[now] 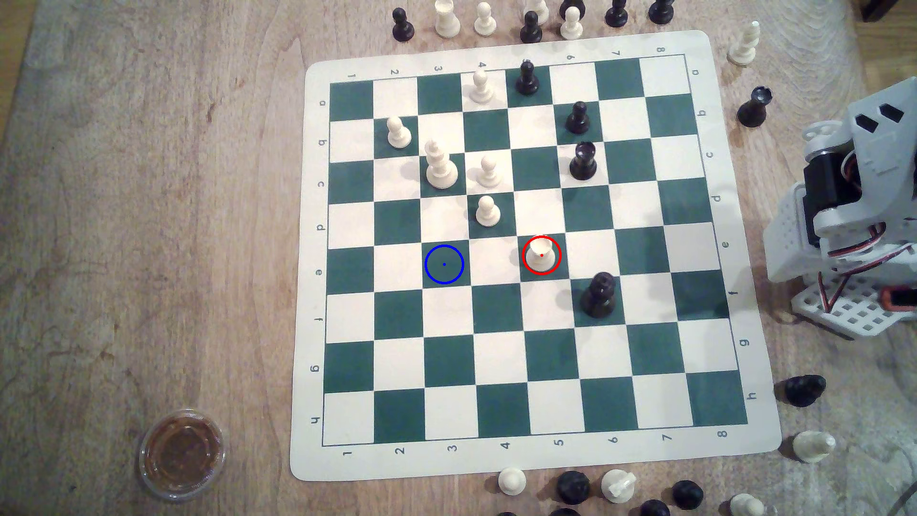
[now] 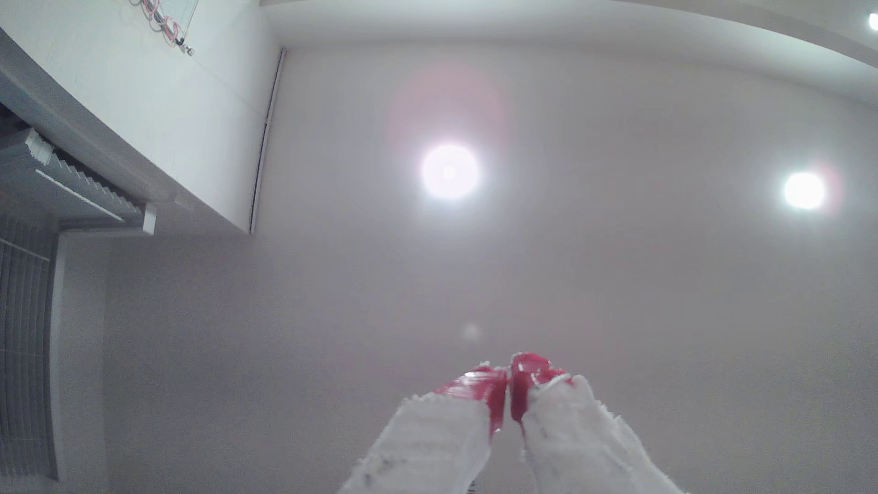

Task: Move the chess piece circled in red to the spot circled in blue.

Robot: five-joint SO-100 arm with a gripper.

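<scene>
Two red-tipped fingers [image 2: 489, 387] of the gripper [image 2: 508, 380] are pressed together with nothing between them, pointing up at a pale ceiling [image 2: 617, 285] with two bright round lights [image 2: 450, 171]. In the exterior view the arm [image 1: 853, 198] sits folded at the exterior view's right, off the chessboard [image 1: 307, 278] and well apart from the pieces on it. The chess piece [image 1: 541, 254], a short cream rook, stands upright inside the red ring on a green square. The spot [image 1: 444, 264], a blue-ringed green square, lies in the same row toward the exterior view's left, one white square between them. A black piece [image 1: 599, 295] stands just beside the rook.
</scene>
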